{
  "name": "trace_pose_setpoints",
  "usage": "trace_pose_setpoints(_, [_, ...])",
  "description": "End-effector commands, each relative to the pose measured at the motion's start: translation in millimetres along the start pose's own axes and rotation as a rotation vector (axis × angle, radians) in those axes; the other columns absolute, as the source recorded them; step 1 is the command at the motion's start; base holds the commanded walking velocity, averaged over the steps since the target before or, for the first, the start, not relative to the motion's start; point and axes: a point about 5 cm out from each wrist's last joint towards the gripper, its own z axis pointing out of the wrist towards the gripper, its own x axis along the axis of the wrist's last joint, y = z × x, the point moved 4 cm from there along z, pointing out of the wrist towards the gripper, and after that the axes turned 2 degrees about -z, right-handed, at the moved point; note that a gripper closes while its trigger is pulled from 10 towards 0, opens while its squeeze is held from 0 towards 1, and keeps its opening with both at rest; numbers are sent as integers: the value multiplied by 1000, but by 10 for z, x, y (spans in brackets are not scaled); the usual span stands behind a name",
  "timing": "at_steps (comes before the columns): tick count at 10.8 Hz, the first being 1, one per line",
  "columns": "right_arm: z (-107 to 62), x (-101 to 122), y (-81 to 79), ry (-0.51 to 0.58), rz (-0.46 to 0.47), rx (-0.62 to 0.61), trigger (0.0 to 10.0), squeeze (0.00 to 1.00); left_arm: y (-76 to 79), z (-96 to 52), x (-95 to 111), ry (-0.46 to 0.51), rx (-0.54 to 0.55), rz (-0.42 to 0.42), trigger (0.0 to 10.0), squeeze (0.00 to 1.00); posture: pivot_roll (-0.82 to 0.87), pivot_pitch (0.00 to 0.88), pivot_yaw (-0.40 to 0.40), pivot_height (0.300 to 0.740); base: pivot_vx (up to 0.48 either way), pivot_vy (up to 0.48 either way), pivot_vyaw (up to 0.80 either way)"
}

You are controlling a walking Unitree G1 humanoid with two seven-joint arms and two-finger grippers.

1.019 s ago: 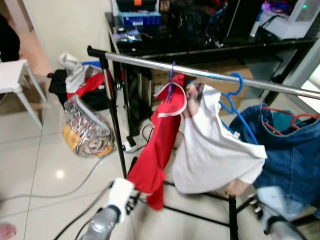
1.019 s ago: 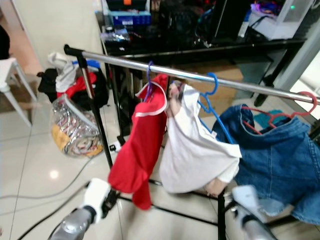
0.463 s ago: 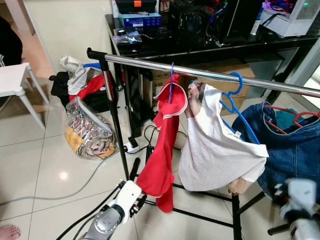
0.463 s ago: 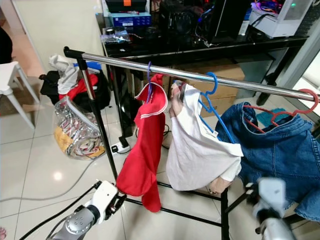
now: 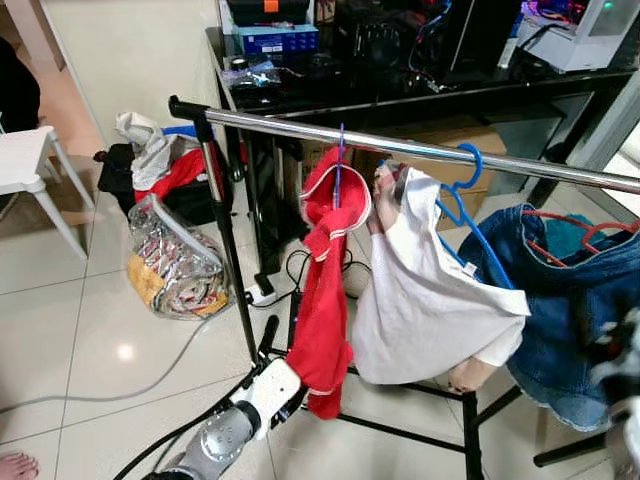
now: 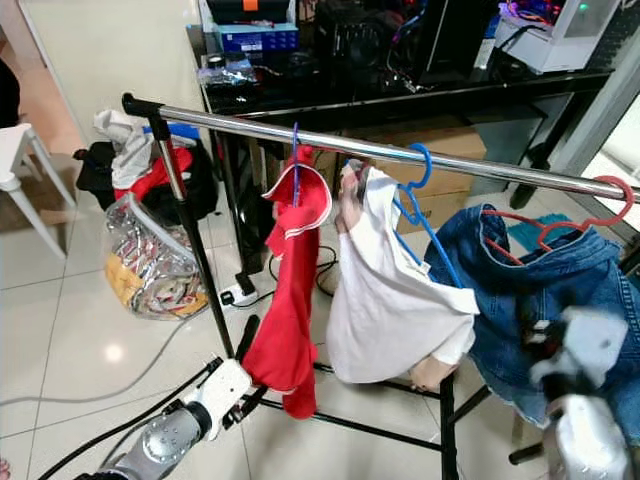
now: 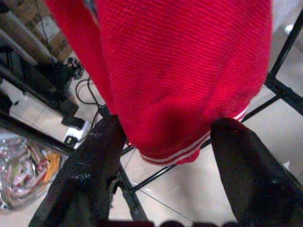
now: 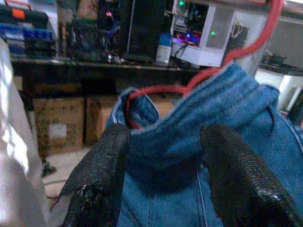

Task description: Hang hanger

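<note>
A silver rail [image 5: 420, 150] carries three hangers. A purple hanger [image 5: 340, 160] holds a red garment [image 5: 325, 300], a blue hanger [image 5: 468, 170] holds a white shirt [image 5: 430, 290], and a red hanger [image 6: 590, 205] holds a denim jacket [image 6: 520, 290]. My left gripper [image 7: 165, 142] is open low down at the red garment's hem, which hangs between its fingers [image 7: 90, 175] unclamped. My right gripper [image 8: 163, 156] is open, raised in front of the jacket's collar [image 8: 189, 118]; its wrist [image 6: 588, 335] looks blurred.
The rack's black upright [image 5: 228, 250] and floor bars [image 5: 400, 435] stand just ahead. A clear bag of clothes [image 5: 175, 265], a clothes pile [image 5: 160, 160], a white chair [image 5: 25, 160], a power strip with cables [image 5: 262, 293] and a black desk [image 5: 400, 85] surround it. A person's foot [image 5: 12, 466] shows.
My left gripper has moved forward to the red garment's hem, and that garment now hangs straighter. My right arm has risen in front of the denim jacket.
</note>
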Motion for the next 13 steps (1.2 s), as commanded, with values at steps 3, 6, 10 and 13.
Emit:
trace_pose_setpoints(3, [96, 262, -238, 53, 96, 157, 10000, 0, -25, -4, 36, 23, 2, 82, 10000, 0, -62, 0, -18, 740, 0, 0, 0])
trace_pose_setpoints(6, [144, 585, -948, 58, 155, 506, 10000, 0, -12, -21, 51, 45, -7, 134, 10000, 0, -66, 0, -13, 740, 0, 0, 0])
trace_pose_setpoints(10, [405, 694, -1201, 2, 44, 484, 10000, 1000, -1, 5, 113, 72, 17, 128, 10000, 0, -22, 0, -35, 740, 0, 0, 0])
trace_pose_setpoints(13, [535, 722, -920, -7, 15, 284, 10000, 1000, -146, 3, 304, 177, 66, 169, 10000, 0, -19, 0, -30, 740, 0, 0, 0])
